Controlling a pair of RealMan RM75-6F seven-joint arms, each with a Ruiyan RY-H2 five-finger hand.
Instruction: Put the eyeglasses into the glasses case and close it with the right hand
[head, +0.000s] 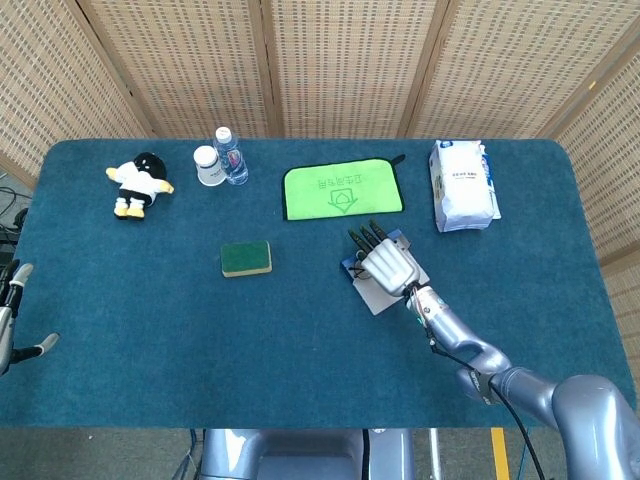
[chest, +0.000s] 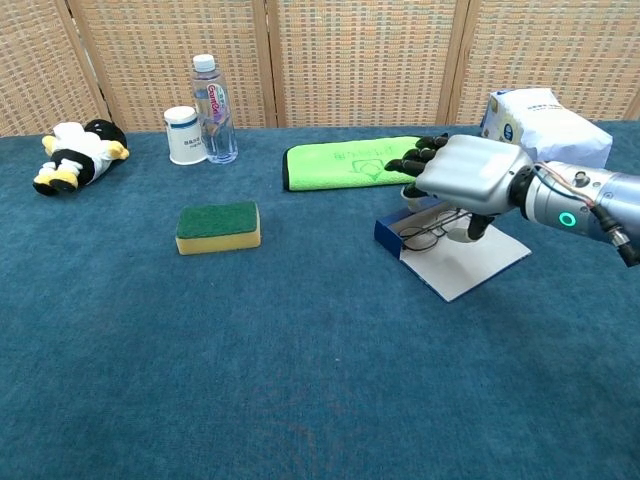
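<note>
Hovering over the open case (chest: 455, 262), the right robot hand (chest: 462, 177) holds nothing that I can tell, its dark fingers (chest: 415, 160) stretched flat toward 10 o'clock. The thin wire glasses (chest: 420, 237) lie inside the case's navy tray, under the palm; the pale lid lies flat at 5 o'clock. The green cloth (head: 343, 190) at 12 o'clock bears a house-shaped logo and writing too small to read. The white bag (head: 463, 184) and bottle (head: 230, 155) carry unreadable labels. A sponge (head: 246, 258), cup (head: 207, 165) and plush penguin (head: 138, 183) sit on the felt desk (head: 150, 330). The left robot hand (head: 12, 310) shows partly at the edge; I cannot tell its state.
</note>
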